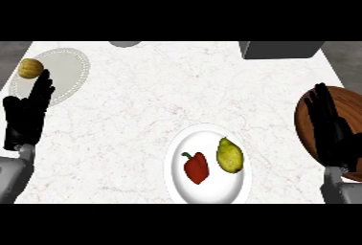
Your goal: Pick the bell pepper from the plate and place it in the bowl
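Note:
A red bell pepper (197, 168) with a green stem lies on the left half of a white plate (212, 191) near the counter's front edge, beside a yellow-green pear-shaped fruit (229, 156). A brown wooden bowl (308, 115) sits at the right edge, partly hidden by my right hand (332, 129), which rests open with fingers up in front of it. My left hand (27, 112) rests open at the left edge, fingers up, far from the pepper. Neither hand holds anything.
A pale patterned plate (67, 72) at the back left carries a tan round fruit (29, 68). A grey box (281, 49) stands at the back right and a grey round object (124, 44) at the back edge. White marble counter (176, 91) spreads between them.

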Robot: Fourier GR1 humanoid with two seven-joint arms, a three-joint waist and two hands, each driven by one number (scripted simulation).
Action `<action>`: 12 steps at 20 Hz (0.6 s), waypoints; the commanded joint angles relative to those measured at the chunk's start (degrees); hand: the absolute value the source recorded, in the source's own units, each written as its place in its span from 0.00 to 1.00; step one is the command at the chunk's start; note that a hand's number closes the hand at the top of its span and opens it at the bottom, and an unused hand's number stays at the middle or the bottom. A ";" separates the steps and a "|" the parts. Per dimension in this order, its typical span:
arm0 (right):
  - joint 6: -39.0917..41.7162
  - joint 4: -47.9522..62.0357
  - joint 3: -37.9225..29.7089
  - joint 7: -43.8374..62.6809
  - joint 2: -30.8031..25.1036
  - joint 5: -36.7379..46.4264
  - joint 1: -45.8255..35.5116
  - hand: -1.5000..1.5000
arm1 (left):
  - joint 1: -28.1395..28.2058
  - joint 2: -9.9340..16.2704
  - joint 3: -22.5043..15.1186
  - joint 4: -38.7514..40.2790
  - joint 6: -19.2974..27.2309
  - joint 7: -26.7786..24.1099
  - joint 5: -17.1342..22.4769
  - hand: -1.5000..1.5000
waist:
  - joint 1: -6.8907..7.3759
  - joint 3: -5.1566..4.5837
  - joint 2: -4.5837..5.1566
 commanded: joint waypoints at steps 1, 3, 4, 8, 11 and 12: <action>10.04 2.20 1.15 -1.03 -0.40 -5.35 -4.25 1.00 | -1.40 -1.74 -0.86 -1.15 1.10 -1.18 -1.69 0.50 | 2.02 -0.28 1.28; 18.87 -0.08 9.01 -0.34 2.46 -8.41 -9.60 1.00 | -3.85 -2.20 -2.49 -2.63 -0.18 -1.47 -1.68 0.50 | 5.33 -0.02 1.76; 22.11 0.04 12.70 -0.65 5.01 -9.59 -10.77 1.00 | -5.37 -2.38 -3.00 -3.86 -0.72 -2.29 -1.88 0.50 | 7.43 0.18 2.16; 25.00 14.02 11.31 -14.54 0.96 1.69 -16.98 1.00 | -5.65 -5.70 -5.04 -5.12 1.39 -2.60 -3.31 0.50 | 6.24 -0.09 2.64; 40.46 15.73 11.68 -19.64 2.43 -9.58 -16.01 0.00 | -6.43 -4.85 -5.43 -7.17 1.34 -0.43 -3.72 0.50 | 6.63 0.18 2.64; 44.60 16.93 10.78 -21.73 0.62 -10.29 -17.56 0.00 | -5.05 -4.92 -5.66 -7.46 0.90 -1.01 -3.50 0.50 | 6.89 0.13 2.60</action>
